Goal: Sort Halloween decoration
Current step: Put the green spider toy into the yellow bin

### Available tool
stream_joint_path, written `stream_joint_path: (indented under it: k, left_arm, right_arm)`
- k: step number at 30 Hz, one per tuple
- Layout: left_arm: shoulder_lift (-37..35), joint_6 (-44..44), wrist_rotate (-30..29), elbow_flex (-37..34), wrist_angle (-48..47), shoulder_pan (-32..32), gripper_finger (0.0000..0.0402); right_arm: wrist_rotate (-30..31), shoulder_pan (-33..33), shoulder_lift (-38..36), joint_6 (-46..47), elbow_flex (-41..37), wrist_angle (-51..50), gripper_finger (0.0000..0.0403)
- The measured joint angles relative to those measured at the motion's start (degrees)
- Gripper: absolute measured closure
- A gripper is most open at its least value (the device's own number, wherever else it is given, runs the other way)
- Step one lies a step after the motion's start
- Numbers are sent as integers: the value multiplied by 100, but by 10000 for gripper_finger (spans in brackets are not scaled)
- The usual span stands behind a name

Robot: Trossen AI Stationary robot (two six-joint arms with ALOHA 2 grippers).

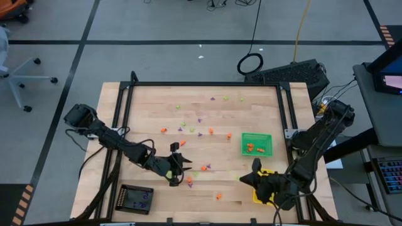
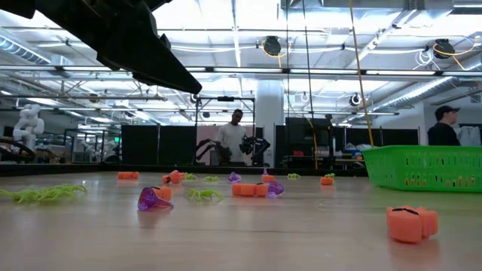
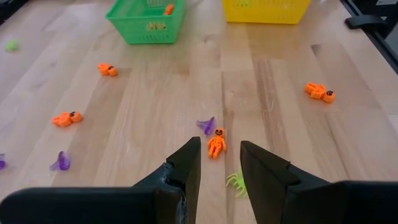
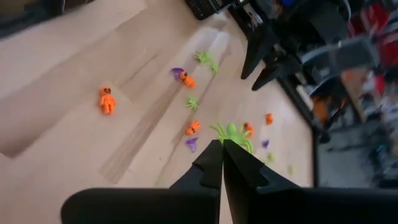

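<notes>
We saw the left tool (image 3: 217, 165) low over the wooden desk (image 1: 251, 100), with its two dark fingers (image 3: 186, 163) apart and nothing between them. Just past the fingertips lay a little orange figure (image 3: 216, 142), flat on the desk. A small purple piece (image 3: 206, 125) lay touching or almost touching it, and a lime green spider (image 3: 236, 182) lay near the other finger. More of the Halloween decoration (image 1: 200, 119) was spread over the middle of the desk in orange, purple and green bits, most of them well apart from each other. From the low view we saw a chunky orange piece (image 2: 410, 223) close to the camera and a purple piece (image 2: 153, 199) farther back. The green tray (image 1: 257, 144) stood on the right side of the desk and held a few orange pieces. The yellow tray (image 1: 264, 191) stood near the front edge, mostly hidden under the right arm. The black tray (image 1: 136, 199) sat at the front left corner. The right tool (image 4: 221, 155) hung over the desk near the yellow tray, its fingers pressed together, and a green spider (image 4: 231, 133) showed right at its tip; we could not tell if it was pinched. People (image 2: 234, 140) stood in the room behind the desk.
</notes>
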Motion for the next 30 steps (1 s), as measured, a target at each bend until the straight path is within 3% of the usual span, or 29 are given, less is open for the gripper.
stream_joint_path:
  k: [5, 15, 23, 30]
  left_arm:
    - [0, -2, 0, 0, 0, 1, 285]
    - [0, -14, 0, 0, 19, 1, 285]
    - [0, -256, 7, 2, 46, -8, 285]
    - [0, -260, 7, 1, 43, -8, 285]
  right_arm:
    - [-101, 0, 1, 1568, 507, -1057, 403]
    - [-1408, 0, -3, 4754, 1852, -2813, 403]
    - [-3068, 8, 104, 6848, 1943, -3745, 403]
    - [-3737, 33, 616, 8028, 1943, -4164, 403]
